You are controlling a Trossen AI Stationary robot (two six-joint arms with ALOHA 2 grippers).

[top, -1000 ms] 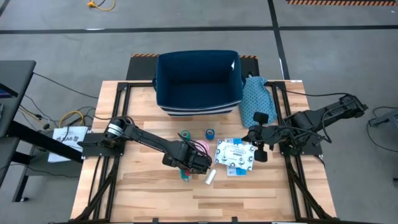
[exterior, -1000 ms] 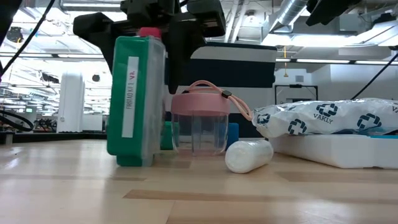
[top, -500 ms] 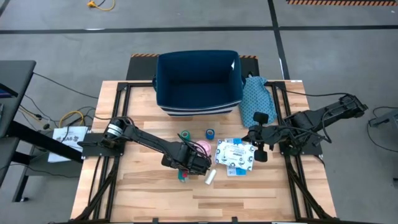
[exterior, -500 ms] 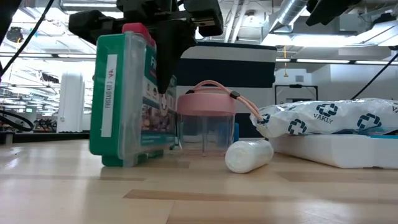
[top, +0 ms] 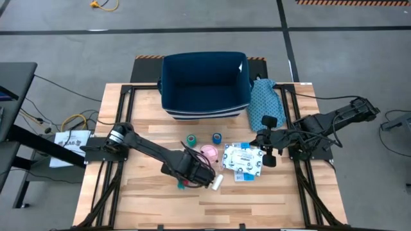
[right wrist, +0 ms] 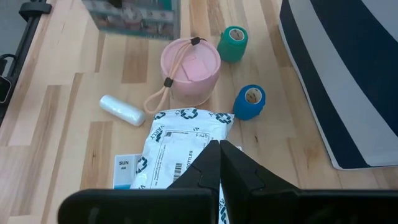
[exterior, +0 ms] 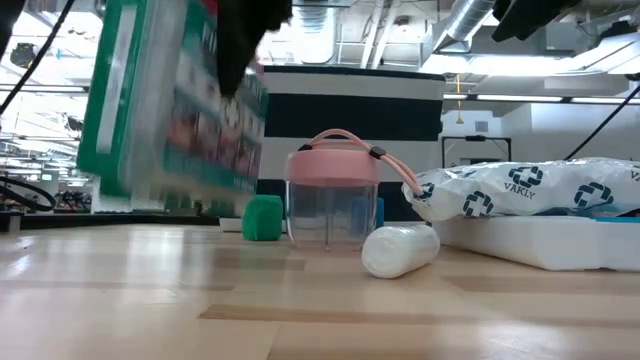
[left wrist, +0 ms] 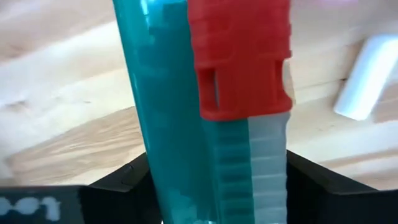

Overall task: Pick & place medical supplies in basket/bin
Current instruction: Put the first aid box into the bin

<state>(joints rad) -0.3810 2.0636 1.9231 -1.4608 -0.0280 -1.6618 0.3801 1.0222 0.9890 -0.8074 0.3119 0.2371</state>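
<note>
The left gripper point(top: 192, 178), clamped on the red-teal long pack point(exterior: 175, 95), had lifted it off the table point(top: 148, 192); transfer to the navy bin point(top: 204, 83) remained. The right gripper point(top: 268, 153) waited with fingers together.

I work in a big robotics lab or workshop hall. My wooden table point(top: 148, 192) sits on a black frame over grey concrete floor point(top: 64, 38) marked with dark tape lines, cables point(top: 61, 122) trail beside it, and behind hang exposed ceiling ducts point(exterior: 480, 25) and strip lights.
</note>
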